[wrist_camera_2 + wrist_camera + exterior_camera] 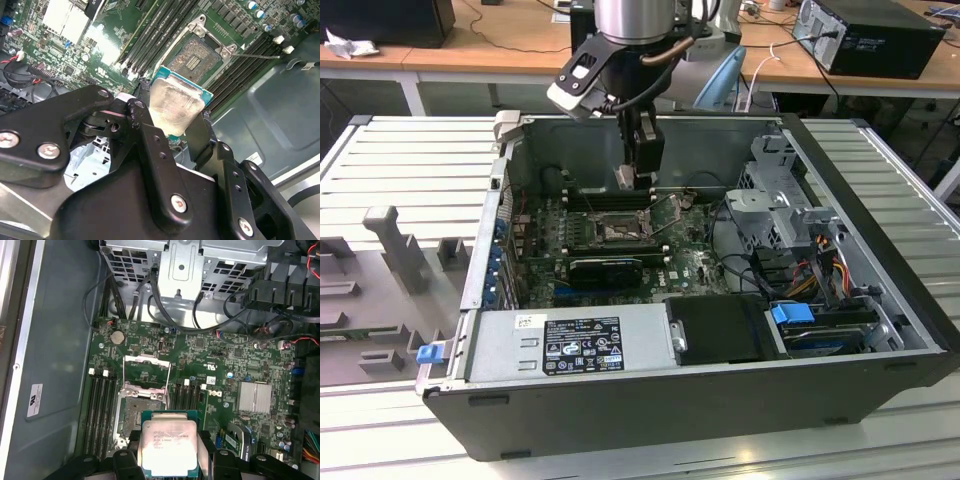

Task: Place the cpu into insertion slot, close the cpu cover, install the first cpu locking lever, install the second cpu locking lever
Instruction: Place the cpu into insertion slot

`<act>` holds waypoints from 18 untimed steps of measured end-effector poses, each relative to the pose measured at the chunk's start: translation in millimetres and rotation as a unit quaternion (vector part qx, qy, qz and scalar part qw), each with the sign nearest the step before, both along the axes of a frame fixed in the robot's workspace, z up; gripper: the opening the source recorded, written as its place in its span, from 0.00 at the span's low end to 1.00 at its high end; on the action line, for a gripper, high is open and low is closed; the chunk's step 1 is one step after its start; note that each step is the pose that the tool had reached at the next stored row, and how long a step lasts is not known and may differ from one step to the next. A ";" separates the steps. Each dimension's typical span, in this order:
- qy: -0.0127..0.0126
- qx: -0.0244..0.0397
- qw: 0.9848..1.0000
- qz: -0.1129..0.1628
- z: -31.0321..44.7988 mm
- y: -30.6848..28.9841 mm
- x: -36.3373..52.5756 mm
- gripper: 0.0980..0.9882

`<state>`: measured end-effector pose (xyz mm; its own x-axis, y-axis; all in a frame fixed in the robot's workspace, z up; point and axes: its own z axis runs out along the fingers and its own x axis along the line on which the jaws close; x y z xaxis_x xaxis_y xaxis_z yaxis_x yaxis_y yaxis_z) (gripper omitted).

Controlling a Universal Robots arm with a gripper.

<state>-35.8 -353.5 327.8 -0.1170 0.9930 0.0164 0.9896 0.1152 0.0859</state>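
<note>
The two black metal fingers (145, 130) of the robot's gripper (172, 112) are pinched tight on the small flat square chip with the dull silver top, the cpu (175, 105). One finger is on each side of it. In the first wrist view the cpu (167, 445) hangs flat in the air. It is not in its place yet.

Just past it, lower down, is the little square insertion slot (136, 417) with its dark frame and shiny pins. The slot has nothing in it. The chip looks to be beside the slot and not right over it. Behind the slot the thin silver cpu cover (145, 371) is flipped up and open, so the way in is free. A thin metal lever (255, 56) sticks out to one side.

I think the good way here is slow and gentle. Keep the chip flat, match its corners to the frame, and bring it straight down. Do not slide it over the pins or push hard, for they could bend.

Long black memory slots (100, 410) sit on both sides, on the green board (220, 365), inside the big dark metal computer case (880, 250)
</note>
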 end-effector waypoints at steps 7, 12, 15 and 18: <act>0.000 0.000 1.000 0.000 -7.1 0.0 0.0 0.48; 0.000 0.000 1.000 0.000 -10.1 0.0 0.0 0.48; 0.000 0.000 1.000 0.000 -11.6 0.0 0.0 0.48; 0.000 0.000 1.000 0.000 -12.8 0.0 0.0 0.48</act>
<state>-35.8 -353.5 314.9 -0.1170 0.9930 0.0164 0.9896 0.1151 0.0858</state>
